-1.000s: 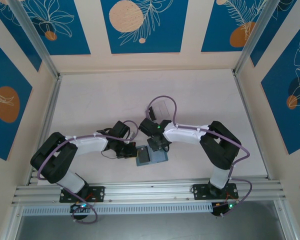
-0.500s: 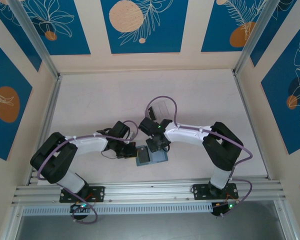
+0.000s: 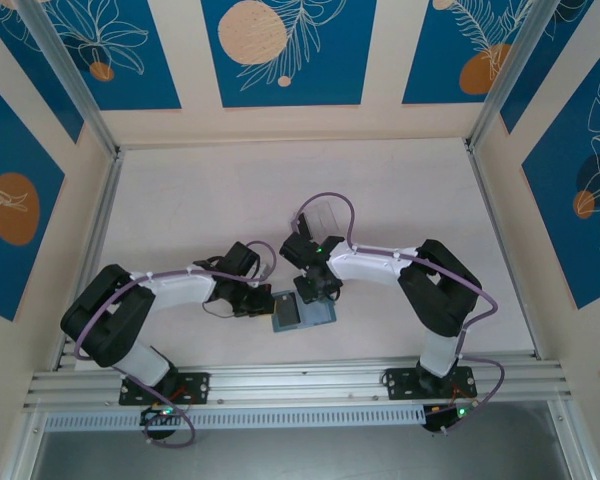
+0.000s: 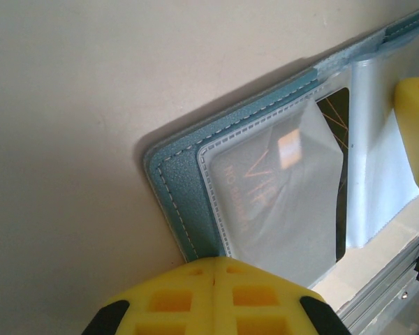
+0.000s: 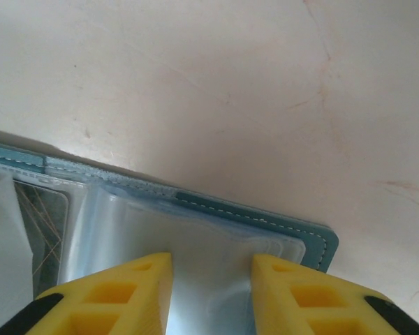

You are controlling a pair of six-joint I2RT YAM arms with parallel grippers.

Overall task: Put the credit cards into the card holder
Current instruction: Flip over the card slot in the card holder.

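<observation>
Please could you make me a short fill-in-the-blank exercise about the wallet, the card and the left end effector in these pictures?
1. The teal card holder lies ___ on the table, pockets up.
2. The fingers of the left end effector are pressed ___.
3. The dark card in a clear pocket bears the letters ___.
Missing words: open; together; VIP.

The card holder [image 4: 169,183] has a teal, finely grained, leather-like cover with pale stitching; its pockets [image 4: 279,202] are clear, glossy, creased plastic. The tabletop [image 5: 230,70] is matt, pale and faintly scuffed; the yellow jaws look like matt plastic.
</observation>
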